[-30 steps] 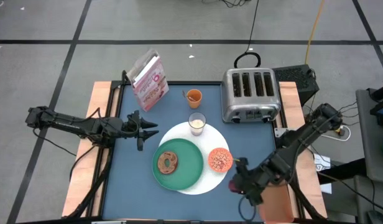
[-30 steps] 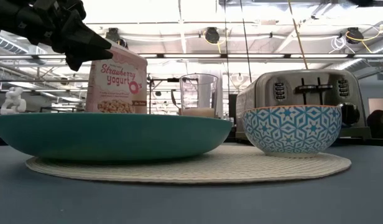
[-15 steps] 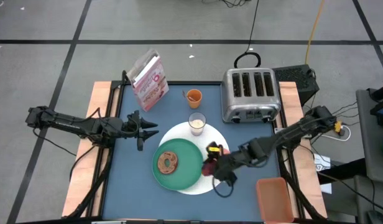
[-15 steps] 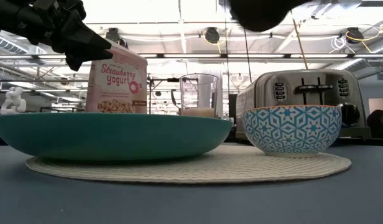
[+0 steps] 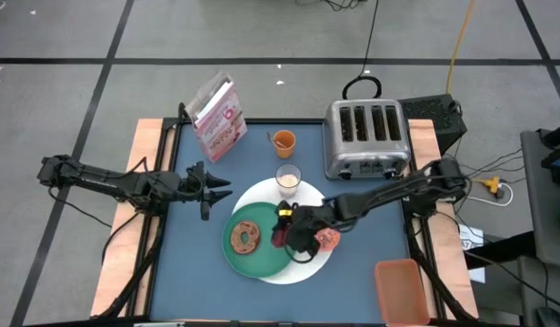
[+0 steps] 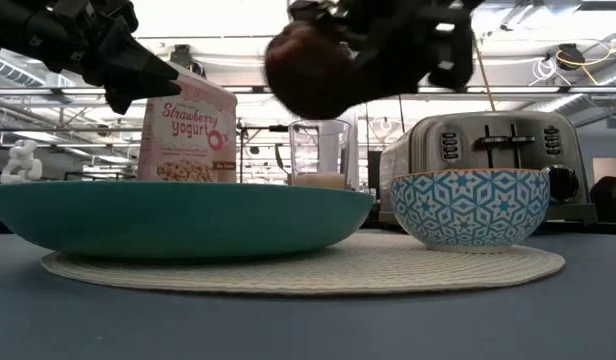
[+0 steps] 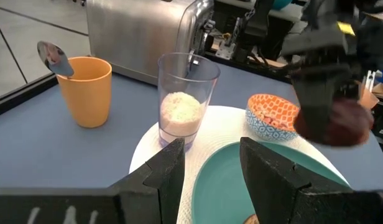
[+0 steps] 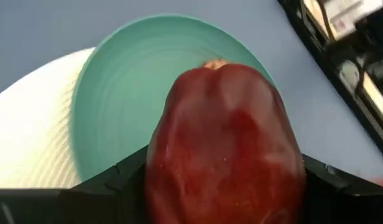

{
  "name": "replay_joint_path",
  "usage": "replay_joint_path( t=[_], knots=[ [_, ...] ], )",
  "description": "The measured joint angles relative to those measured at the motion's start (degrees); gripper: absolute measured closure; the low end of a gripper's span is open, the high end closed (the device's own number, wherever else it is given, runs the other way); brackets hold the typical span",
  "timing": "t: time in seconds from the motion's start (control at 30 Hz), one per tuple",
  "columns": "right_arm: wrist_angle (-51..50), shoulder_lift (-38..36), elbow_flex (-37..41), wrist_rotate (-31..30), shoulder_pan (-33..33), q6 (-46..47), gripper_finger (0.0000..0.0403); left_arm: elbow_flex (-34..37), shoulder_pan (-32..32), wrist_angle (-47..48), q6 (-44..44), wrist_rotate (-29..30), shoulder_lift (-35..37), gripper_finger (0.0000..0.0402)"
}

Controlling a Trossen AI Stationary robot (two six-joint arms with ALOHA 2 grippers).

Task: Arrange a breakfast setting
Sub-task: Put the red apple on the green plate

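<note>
Above the green round plate [image 5: 260, 239], your right gripper [image 5: 289, 234] is clenched on the dark-red fruit [image 6: 310, 70], carrying it high enough to pass over the rim. The brown bagel [image 5: 245, 238] fills the plate's left half, so the free room is on the right, near the small orange bowl [image 5: 327, 238]. Farther back stand the milk glass [image 5: 287, 179] and toaster [image 5: 367, 138]. Your left gripper [image 5: 220, 186] waits beside the plate, jaws parted and grasping nothing.

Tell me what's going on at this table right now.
A breakfast setting is being laid. The right hand holds the dark-red fruit in the air above the green round plate, where the brown bagel already lies. The left hand waits open beside the plate, holding nothing.
</note>
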State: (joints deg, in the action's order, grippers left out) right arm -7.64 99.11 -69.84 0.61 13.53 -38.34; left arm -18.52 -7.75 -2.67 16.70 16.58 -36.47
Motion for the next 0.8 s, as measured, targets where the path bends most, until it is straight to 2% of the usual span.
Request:
replay_joint_path(
  t=[0.17,0.4,0.8],
  knots=[
    [5.0,5.0,0.0,1.2,-1.2,-3.1,0.014,0.0,0.0,0.1,0.0,0.0,0.0,0.0243],
    [7.2,10.2,0.0,1.2,-1.6,-4.6,0.014,0.0,0.0,0.2,0.0,0.0,0.0,0.0243],
    [9.8,12.9,0.0,1.2,-1.6,-4.4,0.014,0.0,0.0,0.4,0.0,0.0,0.0,0.0243]
  ],
)
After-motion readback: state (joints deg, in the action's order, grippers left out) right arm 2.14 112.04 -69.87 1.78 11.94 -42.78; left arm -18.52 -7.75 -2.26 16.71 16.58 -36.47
